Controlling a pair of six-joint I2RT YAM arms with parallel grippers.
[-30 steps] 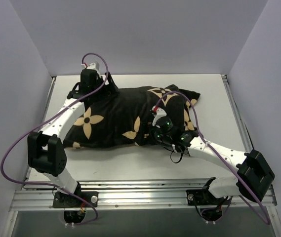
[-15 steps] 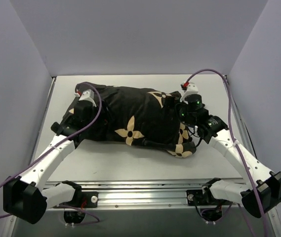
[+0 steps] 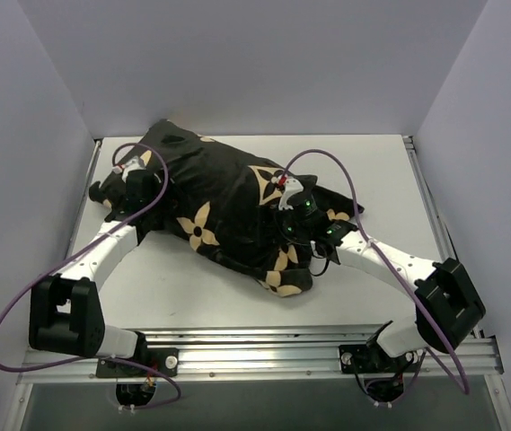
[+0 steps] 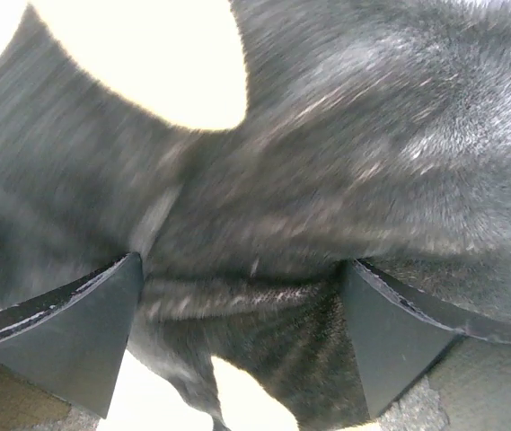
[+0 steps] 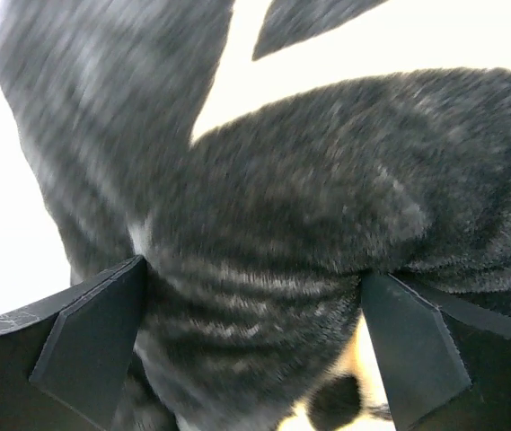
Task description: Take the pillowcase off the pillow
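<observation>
The pillowcase (image 3: 228, 202), black with tan flower motifs, lies bunched diagonally from the back left corner toward the front middle of the table (image 3: 390, 175). The white pillow is hidden, with no white cushion showing. My left gripper (image 3: 129, 189) sits at the pillowcase's left end. In the left wrist view its fingers (image 4: 75, 332) stand apart with black fabric (image 4: 327, 180) lying loose between them. My right gripper (image 3: 293, 218) is on the pillowcase's right side. In the right wrist view its fingers (image 5: 417, 350) also have wrinkled black fabric (image 5: 327, 197) between them.
Grey walls close the table in on the left, back and right. A metal rail (image 3: 264, 346) with both arm bases runs along the front edge. Purple cables (image 3: 327, 162) loop above the arms.
The pillowcase has swung from lying crosswise to a diagonal, its left end pushed to the back left corner. My right gripper has moved left and nearer; my left gripper has shifted back and left.
</observation>
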